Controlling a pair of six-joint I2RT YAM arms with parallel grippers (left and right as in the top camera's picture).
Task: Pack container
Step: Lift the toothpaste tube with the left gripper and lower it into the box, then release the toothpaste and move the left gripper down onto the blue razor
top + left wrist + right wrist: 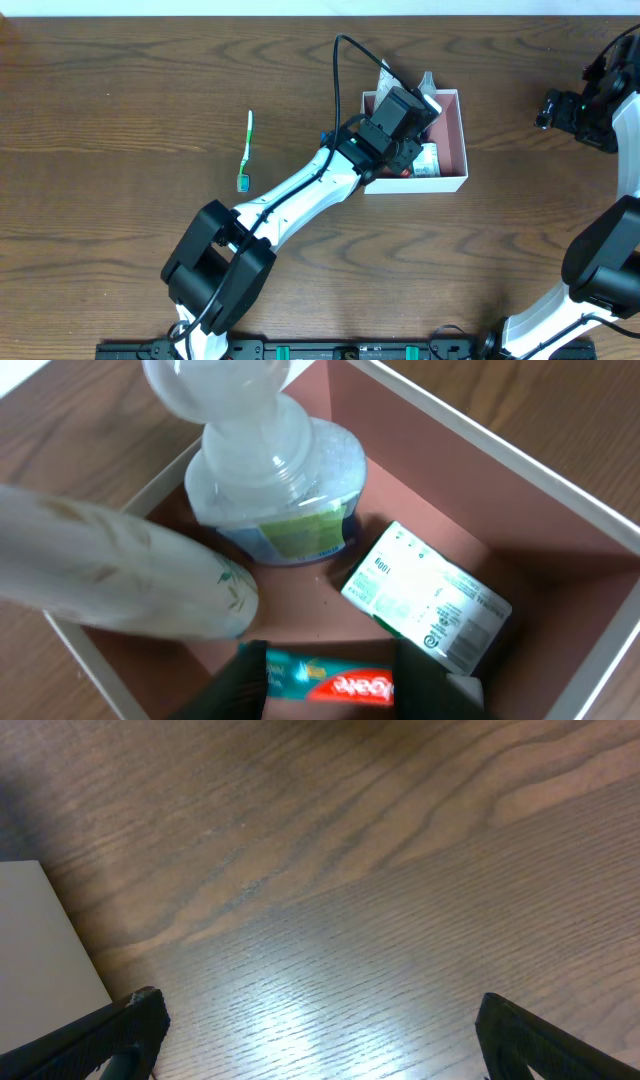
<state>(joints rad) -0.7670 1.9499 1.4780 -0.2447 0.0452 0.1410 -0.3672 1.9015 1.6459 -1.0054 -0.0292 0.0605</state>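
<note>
The container (452, 184), a shallow white-walled box with a pink inside (520, 470), sits right of the table's middle. My left gripper (405, 150) hangs above it. Its dark fingers stand apart above a teal and red toothpaste tube (330, 682), which lies on the box floor below them (330, 685). Also in the box are a clear pump bottle (280, 480), a white tube (110, 575) and a green and white packet (430, 605). My right gripper (560, 108) hovers wide open over bare wood (320, 1040), holding nothing.
A green and white toothbrush (245, 150) lies on the wooden table left of the box, beside the left arm. A flat white surface (40, 950) shows at the left edge of the right wrist view.
</note>
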